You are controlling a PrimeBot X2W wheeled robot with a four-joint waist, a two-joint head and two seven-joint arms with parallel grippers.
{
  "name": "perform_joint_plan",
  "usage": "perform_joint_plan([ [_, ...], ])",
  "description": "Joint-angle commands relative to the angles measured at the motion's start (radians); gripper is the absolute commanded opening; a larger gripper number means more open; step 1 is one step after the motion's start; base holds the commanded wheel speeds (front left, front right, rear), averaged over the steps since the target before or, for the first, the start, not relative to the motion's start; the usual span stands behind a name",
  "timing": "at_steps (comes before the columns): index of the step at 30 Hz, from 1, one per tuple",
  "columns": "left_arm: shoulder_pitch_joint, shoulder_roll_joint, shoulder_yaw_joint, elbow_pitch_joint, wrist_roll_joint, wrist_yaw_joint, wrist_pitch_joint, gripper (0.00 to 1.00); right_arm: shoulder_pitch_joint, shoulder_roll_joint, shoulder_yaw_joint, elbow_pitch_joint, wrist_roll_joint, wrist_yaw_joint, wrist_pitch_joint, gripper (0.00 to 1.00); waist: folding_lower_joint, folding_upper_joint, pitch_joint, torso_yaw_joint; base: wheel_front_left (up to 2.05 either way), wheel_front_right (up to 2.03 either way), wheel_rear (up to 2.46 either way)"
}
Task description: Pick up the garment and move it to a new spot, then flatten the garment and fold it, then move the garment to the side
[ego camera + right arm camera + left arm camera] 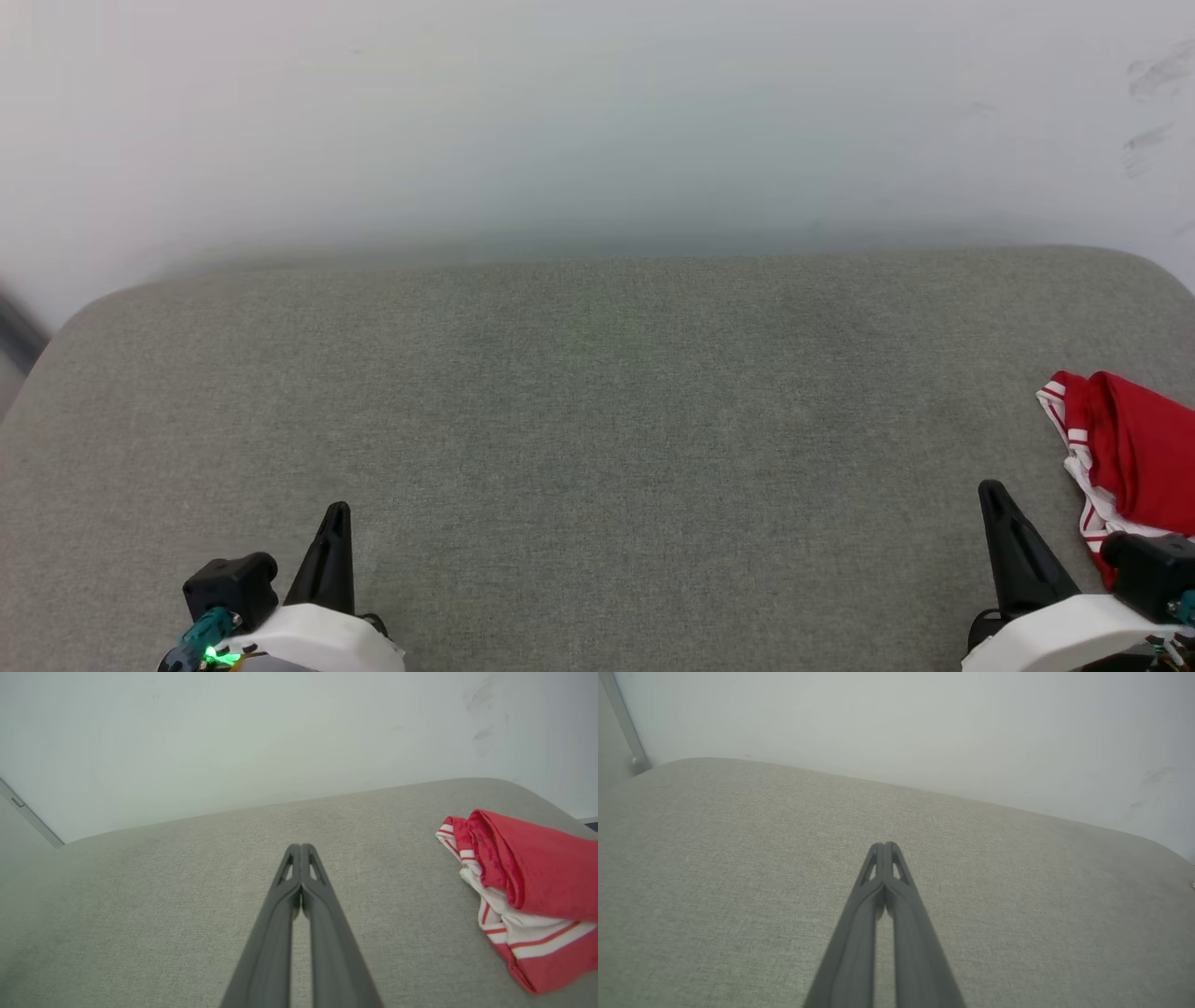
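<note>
Garment (1134, 448) lies bunched on the grey cushion (597, 420), just right of the right pincer (991, 490) and untouched by it. That pincer and the left pincer (338, 509) are both closed and empty. Thin, limp and light, the garment should pinch best at its striped trim (490, 919), the edge nearest the right pincer.

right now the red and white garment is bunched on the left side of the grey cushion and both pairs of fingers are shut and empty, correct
Wrong side: the garment is bunched on the right side of the grey cushion, beside the right fingers, as the head view shows. The left fingers, like the right, are shut and empty.
</note>
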Motion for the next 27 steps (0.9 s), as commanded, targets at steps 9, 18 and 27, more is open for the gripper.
perform_joint_plan([
  [9, -0.032, -0.017, 0.044, -0.021, -0.164, -0.028, 0.046, 0.0, -0.051, 0.0, -0.009, 0.028, 0.2, 0.0, 0.01, 0.0, 0.0, 0.0, 0.003, 0.001, 0.0, 0.0, 0.0],
  [18, -0.04, -0.034, 0.071, -0.023, -0.278, -0.045, 0.079, 0.0, -0.072, 0.0, -0.013, 0.058, 0.335, 0.0, 0.017, 0.0, 0.0, 0.0, 0.005, 0.001, 0.0, 0.0, 0.0],
  [27, -0.047, -0.05, 0.099, -0.025, -0.394, -0.064, 0.113, 0.0, -0.094, 0.0, -0.018, 0.089, 0.474, 0.0, 0.024, 0.0, 0.0, 0.0, 0.007, 0.002, 0.0, 0.0, 0.0],
])
